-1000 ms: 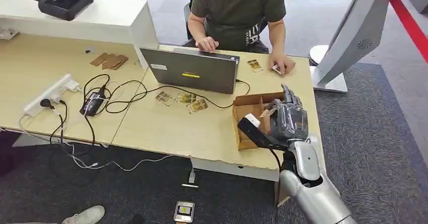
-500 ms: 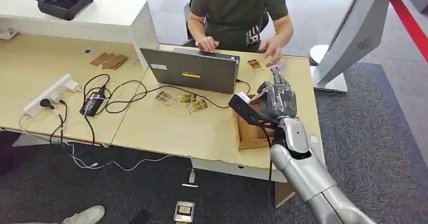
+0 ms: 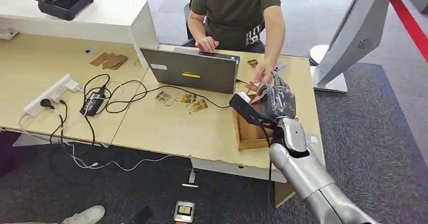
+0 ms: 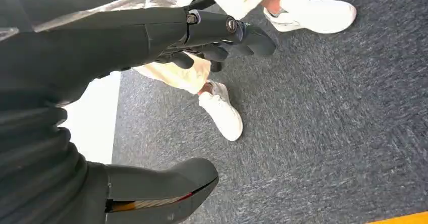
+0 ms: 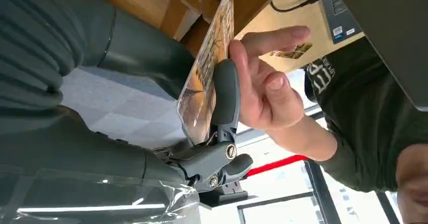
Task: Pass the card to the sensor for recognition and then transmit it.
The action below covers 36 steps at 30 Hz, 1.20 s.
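Observation:
My right hand [image 3: 276,101] is raised over the cardboard box [image 3: 248,133] at the desk's right end. It pinches a glossy yellow-brown card [image 5: 206,70] between the thumb and a dark finger [image 5: 225,90]. A person seated behind the laptop reaches across, and their hand [image 3: 262,74] touches the card's far edge, fingers [image 5: 262,85] laid against it. My left hand [image 4: 106,47] hangs over grey carpet with its fingers apart and nothing in it.
A grey laptop [image 3: 191,71] stands left of the box, with several more cards [image 3: 185,101] and black cables [image 3: 121,90] in front of it. A white kiosk stand [image 3: 348,37] rises beyond the desk's right end. White shoes [image 4: 222,115] are on the carpet.
My right hand moved with the card toward the person. The person's hand left the desk and came onto the card.

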Motion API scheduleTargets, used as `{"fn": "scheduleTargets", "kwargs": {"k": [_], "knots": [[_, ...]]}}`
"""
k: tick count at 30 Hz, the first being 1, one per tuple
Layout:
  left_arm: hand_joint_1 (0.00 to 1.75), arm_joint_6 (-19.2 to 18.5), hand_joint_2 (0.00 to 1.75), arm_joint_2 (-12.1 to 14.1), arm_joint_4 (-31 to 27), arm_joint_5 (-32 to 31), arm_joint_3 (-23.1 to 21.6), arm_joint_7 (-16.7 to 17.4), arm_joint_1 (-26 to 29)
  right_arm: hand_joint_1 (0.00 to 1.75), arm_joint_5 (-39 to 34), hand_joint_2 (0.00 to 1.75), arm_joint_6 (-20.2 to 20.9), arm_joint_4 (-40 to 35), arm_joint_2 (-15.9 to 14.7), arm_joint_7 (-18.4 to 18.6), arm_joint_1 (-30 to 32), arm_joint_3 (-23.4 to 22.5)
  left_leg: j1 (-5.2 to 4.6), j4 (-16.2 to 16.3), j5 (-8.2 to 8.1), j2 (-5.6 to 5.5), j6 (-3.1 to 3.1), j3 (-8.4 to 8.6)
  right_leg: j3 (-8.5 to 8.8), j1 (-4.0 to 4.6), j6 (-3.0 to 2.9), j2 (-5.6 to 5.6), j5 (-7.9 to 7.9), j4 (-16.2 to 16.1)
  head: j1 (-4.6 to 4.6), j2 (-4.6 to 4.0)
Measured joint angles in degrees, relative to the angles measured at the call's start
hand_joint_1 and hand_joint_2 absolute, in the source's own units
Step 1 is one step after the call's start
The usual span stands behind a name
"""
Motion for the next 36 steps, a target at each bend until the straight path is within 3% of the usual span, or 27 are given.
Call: {"fn": "scheduleTargets", "kwargs": {"k": [11, 12, 13, 28, 36], "knots": [[0.00, 0.1, 1.75, 0.0, 0.0, 0.5, 0.0, -0.2, 0.0, 1.75, -0.6, 1.75, -1.4, 1.2, 1.0, -0.4, -0.7, 0.7, 0.00, 0.0, 0.00, 0.00, 0.00, -0.01, -0.01, 0.00, 0.00, 0.00, 0.00, 0.0, 0.00, 0.00], [0.00, 0.1, 1.75, 0.0, 0.0, 0.5, 0.0, -0.3, 0.0, 0.75, -0.6, 1.75, -1.6, 1.3, 1.0, -0.4, -0.8, 0.8, 0.00, 0.0, 0.00, -0.01, 0.00, -0.01, 0.00, 0.00, 0.00, 0.00, 0.00, 0.0, 0.00, 0.00], [0.00, 0.1, 1.75, 0.0, 0.0, 0.5, 0.0, -0.3, 0.0, 0.00, -0.6, 1.75, -1.6, 1.5, 1.1, -0.4, -0.8, 0.9, 0.00, 0.0, 0.00, 0.00, 0.00, -0.01, -0.01, 0.00, 0.00, 0.00, 0.00, 0.0, 0.00, 0.00], [0.00, 0.2, 1.75, 0.0, 0.0, -0.3, 0.0, -0.3, 0.1, 0.00, 0.2, 1.75, -3.9, 1.3, 0.6, 1.5, -0.7, 1.2, 0.00, 0.0, 0.00, 0.00, 0.00, 0.00, -0.01, 0.00, 0.00, 0.00, 0.00, 0.0, 0.00, 0.00], [0.00, 2.1, 1.75, 0.0, 0.0, 0.7, 0.2, -1.8, 1.2, 0.00, 7.3, 1.75, -19.9, -9.0, -3.1, 2.1, 4.6, -1.1, 0.00, 0.0, -0.03, 0.00, 0.02, 0.02, -0.01, 0.00, 0.00, 0.00, -0.01, 0.0, 0.00, 0.00]]}}
